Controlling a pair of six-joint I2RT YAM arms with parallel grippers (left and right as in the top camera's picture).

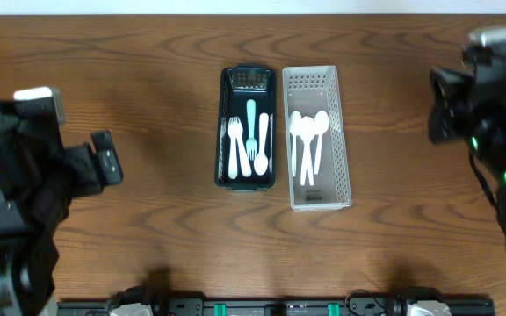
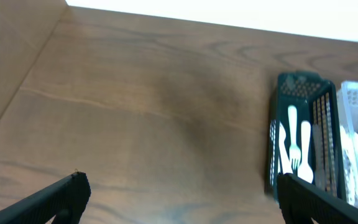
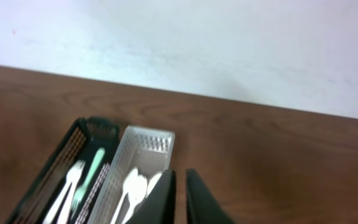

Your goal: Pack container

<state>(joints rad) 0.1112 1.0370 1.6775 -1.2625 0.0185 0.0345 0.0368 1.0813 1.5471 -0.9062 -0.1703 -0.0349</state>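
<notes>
A dark green basket [image 1: 223, 132] at the table's middle holds several plastic forks [image 1: 250, 140], one of them mint green. Beside it on the right a white basket [image 1: 345, 158] holds three white spoons [image 1: 307, 140]. Both baskets also show in the left wrist view [image 2: 272, 149] and in the right wrist view [image 3: 142, 134]. My left gripper [image 2: 179, 190] is open and empty, well left of the baskets. My right gripper [image 3: 180, 186] is shut and empty, raised at the far right of the table.
The baskets sit side by side, a narrow gap between them, on a brown wooden table [image 1: 130, 79]. A pale wall [image 3: 197, 43] stands behind the table's far edge. The arm bases lie along the front edge.
</notes>
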